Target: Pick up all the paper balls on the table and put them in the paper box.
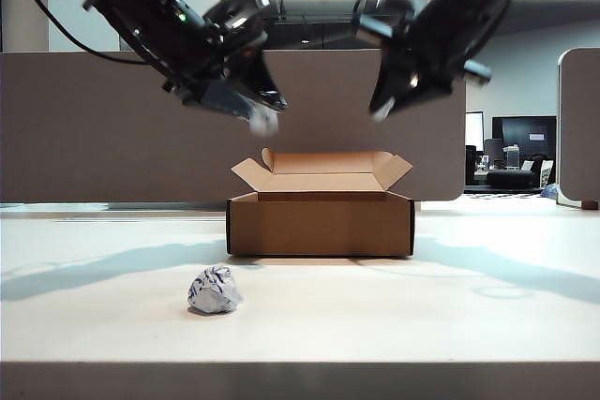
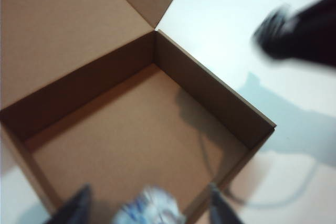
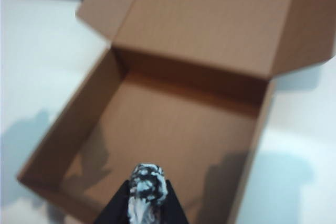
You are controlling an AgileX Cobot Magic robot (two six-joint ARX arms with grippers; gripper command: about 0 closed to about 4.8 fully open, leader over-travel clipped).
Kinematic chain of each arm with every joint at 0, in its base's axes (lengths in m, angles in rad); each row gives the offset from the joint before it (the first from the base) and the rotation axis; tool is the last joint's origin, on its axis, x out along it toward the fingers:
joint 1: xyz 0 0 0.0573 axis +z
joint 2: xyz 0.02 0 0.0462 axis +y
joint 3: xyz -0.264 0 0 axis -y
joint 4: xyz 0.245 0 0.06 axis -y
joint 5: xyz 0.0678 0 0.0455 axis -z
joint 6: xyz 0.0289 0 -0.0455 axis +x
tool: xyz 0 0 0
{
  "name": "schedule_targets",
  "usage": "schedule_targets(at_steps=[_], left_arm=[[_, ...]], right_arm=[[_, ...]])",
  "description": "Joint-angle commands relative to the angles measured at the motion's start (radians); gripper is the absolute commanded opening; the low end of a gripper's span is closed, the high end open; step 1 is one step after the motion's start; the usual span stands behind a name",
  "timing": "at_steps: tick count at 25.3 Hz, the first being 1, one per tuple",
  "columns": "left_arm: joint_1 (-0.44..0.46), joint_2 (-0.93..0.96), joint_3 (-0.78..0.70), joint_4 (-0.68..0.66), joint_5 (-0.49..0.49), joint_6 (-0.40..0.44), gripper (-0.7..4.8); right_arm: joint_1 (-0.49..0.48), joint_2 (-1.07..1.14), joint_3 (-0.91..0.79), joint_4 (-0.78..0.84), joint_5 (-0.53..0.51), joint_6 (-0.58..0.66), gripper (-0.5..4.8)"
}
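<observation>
The paper box stands open in the middle of the table, its inside bare in both wrist views. My left gripper hangs above the box's left side. Its fingers stand wide apart, and a blurred paper ball lies loose between them, touching neither. My right gripper hovers above the box's right side, shut on a second paper ball. A third paper ball rests on the table in front of the box, to its left.
A grey-brown partition panel runs behind the table. Another panel stands at the far right. The box's back flap and side flaps stick up. The right arm shows blurred in the left wrist view.
</observation>
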Motion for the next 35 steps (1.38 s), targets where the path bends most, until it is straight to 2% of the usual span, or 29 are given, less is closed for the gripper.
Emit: schedule_targets(at_steps=[1, 2, 3, 6, 10, 15, 18, 20, 22, 23, 25, 29, 31, 35], left_arm=[[-0.005, 0.023, 0.005, 0.072, 0.006, -0.032, 3.10], [-0.005, 0.029, 0.005, 0.071, 0.005, -0.048, 3.11], [-0.005, 0.031, 0.005, 0.071, 0.006, -0.049, 3.11], [-0.005, 0.031, 0.005, 0.077, 0.006, -0.048, 3.11], [-0.005, 0.022, 0.005, 0.059, 0.007, -0.050, 3.10], [-0.005, -0.069, 0.005, -0.134, 0.017, -0.041, 3.10], [-0.011, -0.213, 0.004, -0.383, 0.017, 0.012, 3.08], [-0.048, -0.285, 0.004, -0.512, -0.009, 0.060, 2.82], [-0.082, -0.320, 0.003, -0.577, -0.042, 0.088, 2.72], [-0.110, -0.332, 0.003, -0.609, -0.049, 0.097, 2.72], [-0.172, -0.337, 0.003, -0.668, -0.080, 0.098, 2.73], [-0.291, -0.335, -0.061, -0.716, -0.272, 0.143, 2.74], [-0.346, -0.335, -0.135, -0.703, -0.292, 0.138, 2.74], [-0.366, -0.335, -0.253, -0.620, -0.294, 0.072, 2.74]], right_arm=[[0.005, 0.041, 0.022, 0.013, -0.024, -0.007, 1.24], [0.005, 0.061, 0.025, 0.011, -0.044, -0.007, 1.79], [0.005, 0.068, 0.025, 0.011, -0.053, -0.007, 1.94], [0.005, 0.068, 0.026, 0.021, -0.066, -0.007, 2.23], [0.005, 0.067, 0.042, 0.011, -0.065, -0.007, 2.26], [-0.005, 0.011, 0.051, -0.013, -0.060, -0.072, 2.25], [-0.039, -0.075, 0.051, -0.060, 0.126, -0.154, 2.29], [-0.067, -0.121, 0.050, -0.097, 0.265, -0.171, 2.29], [-0.093, -0.147, 0.049, -0.118, 0.327, -0.171, 2.27], [-0.110, -0.164, 0.043, -0.121, 0.346, -0.171, 2.10], [-0.145, -0.195, 0.023, -0.119, 0.346, -0.166, 2.03], [-0.207, -0.256, -0.042, -0.115, 0.330, -0.132, 1.98], [-0.243, -0.295, -0.096, -0.098, 0.307, -0.108, 1.98], [-0.264, -0.351, -0.181, -0.068, 0.288, -0.107, 1.98]])
